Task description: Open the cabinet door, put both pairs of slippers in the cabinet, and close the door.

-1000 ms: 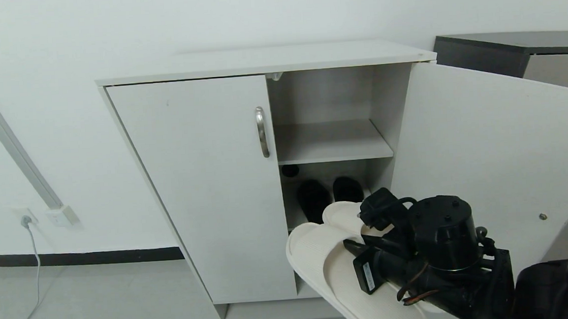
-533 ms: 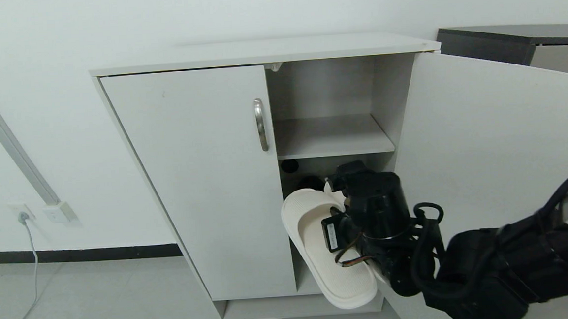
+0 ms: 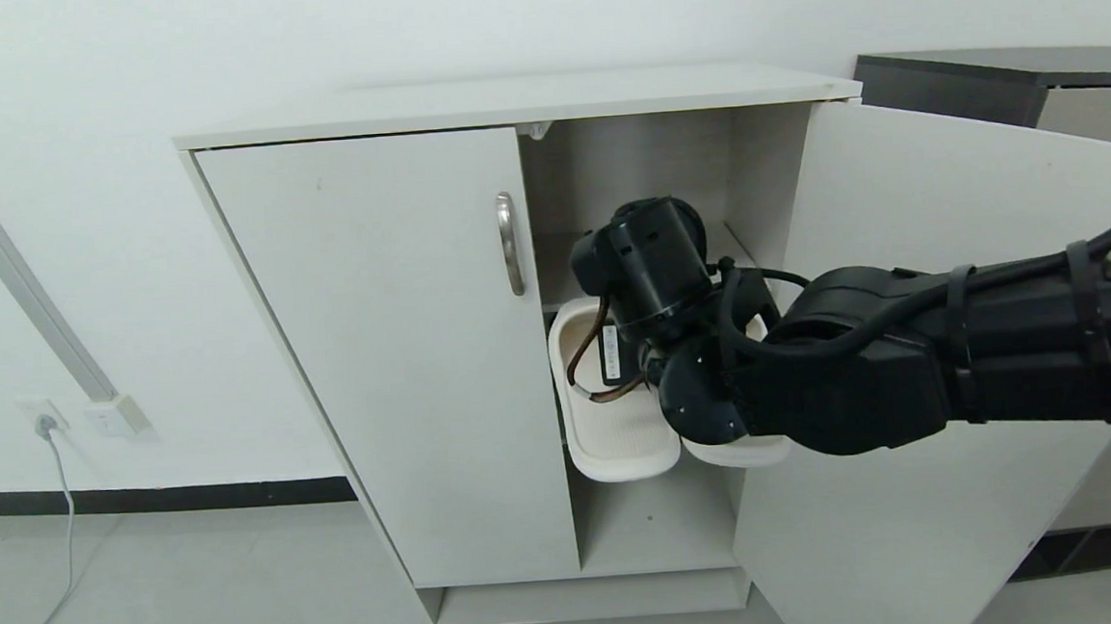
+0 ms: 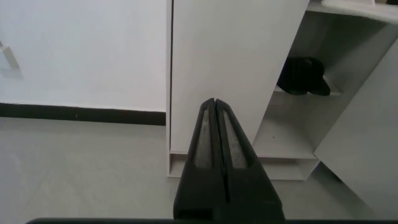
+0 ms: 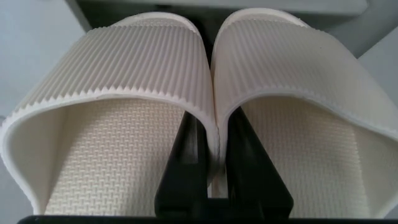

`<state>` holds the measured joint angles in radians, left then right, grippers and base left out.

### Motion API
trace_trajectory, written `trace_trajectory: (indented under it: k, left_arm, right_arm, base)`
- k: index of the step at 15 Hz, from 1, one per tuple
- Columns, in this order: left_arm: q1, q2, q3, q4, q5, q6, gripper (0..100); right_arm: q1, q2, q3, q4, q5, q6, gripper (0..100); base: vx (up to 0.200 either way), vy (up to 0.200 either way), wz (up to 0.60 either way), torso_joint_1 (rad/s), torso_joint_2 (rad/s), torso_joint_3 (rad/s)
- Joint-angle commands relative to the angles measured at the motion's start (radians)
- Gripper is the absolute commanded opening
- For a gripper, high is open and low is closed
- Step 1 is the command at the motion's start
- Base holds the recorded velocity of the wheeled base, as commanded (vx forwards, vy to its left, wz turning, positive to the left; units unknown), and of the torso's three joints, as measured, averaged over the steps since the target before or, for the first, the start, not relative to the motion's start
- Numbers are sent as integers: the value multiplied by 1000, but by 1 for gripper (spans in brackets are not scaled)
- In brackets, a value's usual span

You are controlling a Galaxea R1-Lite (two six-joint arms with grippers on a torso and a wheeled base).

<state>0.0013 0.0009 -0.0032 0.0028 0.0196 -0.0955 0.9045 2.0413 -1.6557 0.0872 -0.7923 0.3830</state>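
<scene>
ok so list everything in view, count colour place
cabinet: 1, white, left door shut, right door open
door handle: 1, silver, on the shut left door
cream slippers: 1 pair, cream, at the cabinet opening
black slippers: 1 pair, black, on a shelf inside the cabinet
wall socket: 1, white, low on the wall
side unit: 1, dark grey, behind the open door
left gripper: 1, black, jaws shut, facing the cabinet
right gripper: 1, black, jaws shut on the cream slippers

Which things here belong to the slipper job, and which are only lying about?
Job: cabinet, its open door, white slippers in the right gripper, black slippers on a shelf inside.
Not the job: wall socket, cable, dark unit.
</scene>
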Motion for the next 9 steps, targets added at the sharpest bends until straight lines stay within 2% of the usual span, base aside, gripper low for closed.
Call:
trace_trajectory:
  k: [1, 7, 9]
  left_arm:
    - [0, 1, 0, 0, 2, 0, 0]
    - [0, 1, 0, 0, 2, 0, 0]
    - [0, 1, 0, 0, 0, 2, 0]
  right_arm:
    - [-4, 4, -21, -9, -8, -6, 0]
    - [-27, -1, -15, -15, -8, -24, 0]
    - [-33, -3, -13, -23, -8, -24, 0]
  base:
    - [0, 0, 0, 0, 0, 0]
    - [0, 0, 0, 0, 0, 0]
    - [200, 0, 0, 0, 2, 2]
